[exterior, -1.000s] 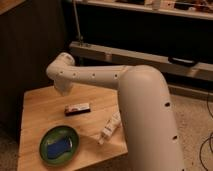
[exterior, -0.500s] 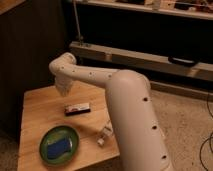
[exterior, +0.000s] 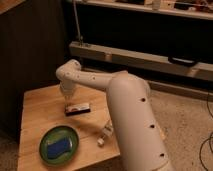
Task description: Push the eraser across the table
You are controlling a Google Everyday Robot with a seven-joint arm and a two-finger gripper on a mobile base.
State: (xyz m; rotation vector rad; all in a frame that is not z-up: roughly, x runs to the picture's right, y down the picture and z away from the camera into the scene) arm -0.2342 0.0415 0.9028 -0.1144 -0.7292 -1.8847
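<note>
My gripper (exterior: 67,98) hangs just over one end of the small dark, white-topped rectangular eraser (exterior: 78,108); I cannot tell its state. The eraser lies mid-table on the light plank-grained wooden table (exterior: 37,107), with bare wood toward the far edge. A round green plate (exterior: 46,139) and a small white bottle (exterior: 105,133) sit near the front edge.

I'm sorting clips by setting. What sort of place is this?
Probably a lab or workroom, not a home: loose cables on a speckled floor, and a small table. The pincer hangs low over the table, by the eraser.

Pale end effector (exterior: 67,97) beside black-and-white eraser (exterior: 78,108)
</note>
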